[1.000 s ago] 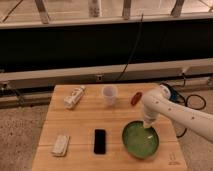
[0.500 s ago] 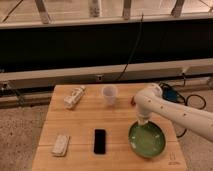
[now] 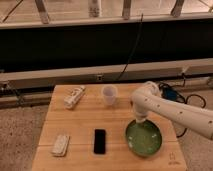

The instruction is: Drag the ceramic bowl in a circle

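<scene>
The wide, shallow green glazed ceramic bowl point(image 3: 146, 140) slid right across the wooden table point(image 3: 80, 125), then came partway back left. The gripper point(image 3: 139, 122), pinched shut on the bowl's far rim, travelled with it. The white arm's elbow point(image 3: 143, 96) swung left, now hiding a small red object behind it

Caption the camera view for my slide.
Gripper shut on far rim of green ceramic bowl, wooden table with black phone, white cup.

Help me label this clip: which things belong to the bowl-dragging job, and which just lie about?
Job: ceramic bowl; tool, shut on its far rim.
Lying about: translucent cup, black phone, white packet, small white object.
</scene>
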{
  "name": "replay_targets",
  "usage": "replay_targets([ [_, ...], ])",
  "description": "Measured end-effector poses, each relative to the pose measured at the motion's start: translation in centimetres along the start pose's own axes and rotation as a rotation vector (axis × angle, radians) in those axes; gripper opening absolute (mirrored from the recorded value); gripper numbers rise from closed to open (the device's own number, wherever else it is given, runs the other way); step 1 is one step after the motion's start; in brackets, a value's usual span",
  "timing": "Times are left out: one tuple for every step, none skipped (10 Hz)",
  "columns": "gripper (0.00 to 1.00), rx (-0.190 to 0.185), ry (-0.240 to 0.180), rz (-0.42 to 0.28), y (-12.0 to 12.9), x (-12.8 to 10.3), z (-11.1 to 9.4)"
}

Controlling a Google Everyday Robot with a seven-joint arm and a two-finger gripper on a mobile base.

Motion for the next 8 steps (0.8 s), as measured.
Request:
replay_targets([
  [0.02, 0.002, 0.003, -0.007, -0.2, -0.8, -0.3],
  [0.02, 0.006, 0.001, -0.014, -0.4, -1.3, -0.4],
  [0.02, 0.008, 0.005, -0.019, -0.3, -1.2, -0.6],
  [0.02, 0.009, 0.006, -0.021, -0.3, -1.2, -0.7],
  [0.02, 0.002, 0.011, -0.033, -0.2, -1.7, -0.8],
  [0.02, 0.002, 0.009, -0.044, -0.4, -2.7, -0.9],
  [0.02, 0.004, 0.006, -0.054, -0.6, -3.4, -1.0],
  [0.02, 0.003, 0.008, -0.059, -0.5, -3.7, -1.1],
])
